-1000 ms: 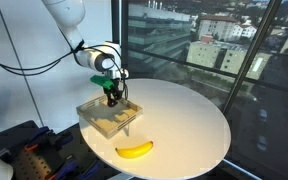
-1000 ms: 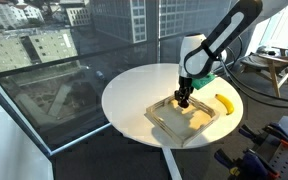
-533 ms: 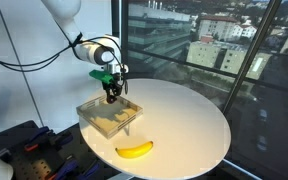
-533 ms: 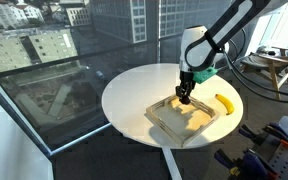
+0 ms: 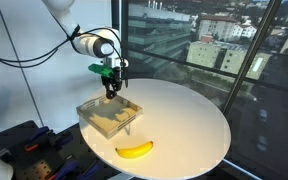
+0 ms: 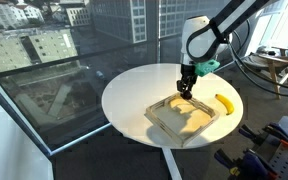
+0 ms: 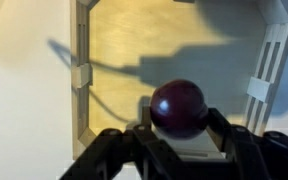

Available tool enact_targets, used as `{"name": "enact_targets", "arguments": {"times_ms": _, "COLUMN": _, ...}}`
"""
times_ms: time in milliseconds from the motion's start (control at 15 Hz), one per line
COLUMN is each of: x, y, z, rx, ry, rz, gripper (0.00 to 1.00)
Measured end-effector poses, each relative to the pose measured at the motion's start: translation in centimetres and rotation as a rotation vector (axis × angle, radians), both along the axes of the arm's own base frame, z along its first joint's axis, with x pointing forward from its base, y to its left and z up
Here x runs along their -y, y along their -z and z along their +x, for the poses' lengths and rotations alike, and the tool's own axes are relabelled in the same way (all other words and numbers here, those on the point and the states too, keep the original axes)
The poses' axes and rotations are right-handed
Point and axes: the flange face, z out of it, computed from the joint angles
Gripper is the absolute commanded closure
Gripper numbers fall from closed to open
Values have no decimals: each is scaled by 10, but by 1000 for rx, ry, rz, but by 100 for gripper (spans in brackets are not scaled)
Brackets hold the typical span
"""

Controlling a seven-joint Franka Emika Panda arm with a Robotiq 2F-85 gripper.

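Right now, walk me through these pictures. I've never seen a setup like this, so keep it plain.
The white machine is a robot arm with two jaws at its tip. Two pictures come from cameras standing off to the side, each looking at the round white table from a different place. The third comes from a camera on the arm's wrist, looking down past the jaws. On the table lie a shallow wooden tray and a banana. The jaws are shut on a dark purple round fruit, above the tray.
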Motion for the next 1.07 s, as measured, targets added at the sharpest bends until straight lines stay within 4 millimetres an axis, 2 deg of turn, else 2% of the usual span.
{"name": "enact_targets", "arguments": {"times_ms": 467, "x": -2, "y": -25, "z": -2, "rx": 1, "ry": -3, "rz": -1, "gripper": 67}}
{"name": "enact_targets", "arguments": {"times_ms": 1067, "x": 3, "y": -32, "z": -7, "rx": -1, "ry": 4, "rz": -1, "gripper": 67}}
